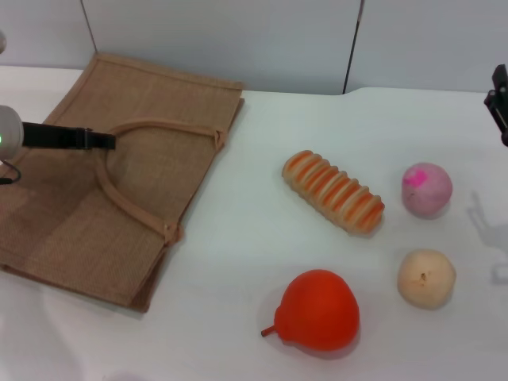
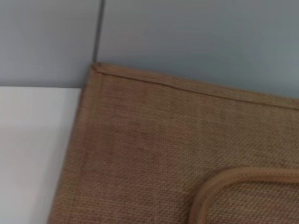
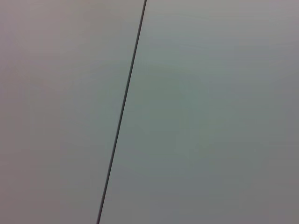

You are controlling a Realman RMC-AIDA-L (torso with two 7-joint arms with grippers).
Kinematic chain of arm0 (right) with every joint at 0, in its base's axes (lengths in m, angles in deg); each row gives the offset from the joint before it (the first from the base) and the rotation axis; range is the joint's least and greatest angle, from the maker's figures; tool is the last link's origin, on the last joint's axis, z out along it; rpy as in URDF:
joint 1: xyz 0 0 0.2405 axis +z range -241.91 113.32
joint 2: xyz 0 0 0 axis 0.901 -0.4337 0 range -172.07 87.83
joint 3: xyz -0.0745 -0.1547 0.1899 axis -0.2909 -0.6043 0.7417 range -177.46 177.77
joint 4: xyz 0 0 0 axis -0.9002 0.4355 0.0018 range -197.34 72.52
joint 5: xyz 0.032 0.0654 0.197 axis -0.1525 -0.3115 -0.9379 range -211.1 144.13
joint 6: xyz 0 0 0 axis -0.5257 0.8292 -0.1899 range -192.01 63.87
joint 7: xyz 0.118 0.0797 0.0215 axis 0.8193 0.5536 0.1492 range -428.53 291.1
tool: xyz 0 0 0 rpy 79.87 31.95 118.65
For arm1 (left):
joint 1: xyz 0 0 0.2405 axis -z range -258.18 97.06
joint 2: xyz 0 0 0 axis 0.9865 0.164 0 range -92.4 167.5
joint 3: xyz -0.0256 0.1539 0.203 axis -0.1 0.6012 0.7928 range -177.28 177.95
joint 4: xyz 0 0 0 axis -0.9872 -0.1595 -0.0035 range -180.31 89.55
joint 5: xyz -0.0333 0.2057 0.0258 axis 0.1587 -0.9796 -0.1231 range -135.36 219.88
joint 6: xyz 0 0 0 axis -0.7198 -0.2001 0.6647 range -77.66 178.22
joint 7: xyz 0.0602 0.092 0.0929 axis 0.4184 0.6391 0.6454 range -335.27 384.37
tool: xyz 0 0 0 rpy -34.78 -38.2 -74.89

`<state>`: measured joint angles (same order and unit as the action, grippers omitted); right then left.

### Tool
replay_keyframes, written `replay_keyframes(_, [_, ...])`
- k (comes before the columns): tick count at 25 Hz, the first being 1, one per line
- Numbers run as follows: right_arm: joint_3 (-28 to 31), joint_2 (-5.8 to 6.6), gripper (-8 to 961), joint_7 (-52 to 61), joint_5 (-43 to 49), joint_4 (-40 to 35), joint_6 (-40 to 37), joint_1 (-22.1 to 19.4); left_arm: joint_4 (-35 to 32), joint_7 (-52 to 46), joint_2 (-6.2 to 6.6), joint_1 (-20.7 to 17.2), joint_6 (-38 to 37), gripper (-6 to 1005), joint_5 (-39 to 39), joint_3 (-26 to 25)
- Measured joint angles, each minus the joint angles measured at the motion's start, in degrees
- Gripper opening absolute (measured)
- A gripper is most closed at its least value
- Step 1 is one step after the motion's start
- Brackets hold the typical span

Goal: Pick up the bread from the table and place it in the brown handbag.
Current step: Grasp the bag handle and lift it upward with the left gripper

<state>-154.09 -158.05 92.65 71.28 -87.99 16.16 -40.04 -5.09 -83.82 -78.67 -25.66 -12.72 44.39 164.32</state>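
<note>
The bread, an orange loaf with cream stripes, lies slantwise on the white table right of centre, with nothing touching it. Flat on the left side of the table lies the brown handbag, its looped handles on top. My left gripper reaches in from the left edge over the bag, its tip by the upper handle loop. The left wrist view shows the bag's woven corner and a handle. My right gripper hangs at the far right edge, well away from the bread.
A red pear-shaped fruit sits in front of the bread, a pink ball to its right and a beige ball nearer the front. Grey wall panels stand behind the table; the right wrist view shows only them.
</note>
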Motion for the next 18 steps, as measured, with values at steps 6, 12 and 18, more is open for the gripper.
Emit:
replay_keyframes(6, [0.0, 0.00, 885, 0.0, 0.0, 0.0, 0.0, 0.0, -2.9, 2.2, -0.01, 0.0, 2.9, 606, 0.4, 0.0])
replay_keyframes(12, [0.0, 0.00, 884, 0.0, 0.0, -0.1, 0.0, 0.0, -4.4, 2.6, 0.10, 0.0, 4.6, 605, 0.2, 0.0])
replay_keyframes(18, [0.0, 0.00, 884, 0.0, 0.0, -0.2, 0.0, 0.1, -6.0, 2.6, 0.13, -0.2, 5.6, 604, -0.3, 0.0])
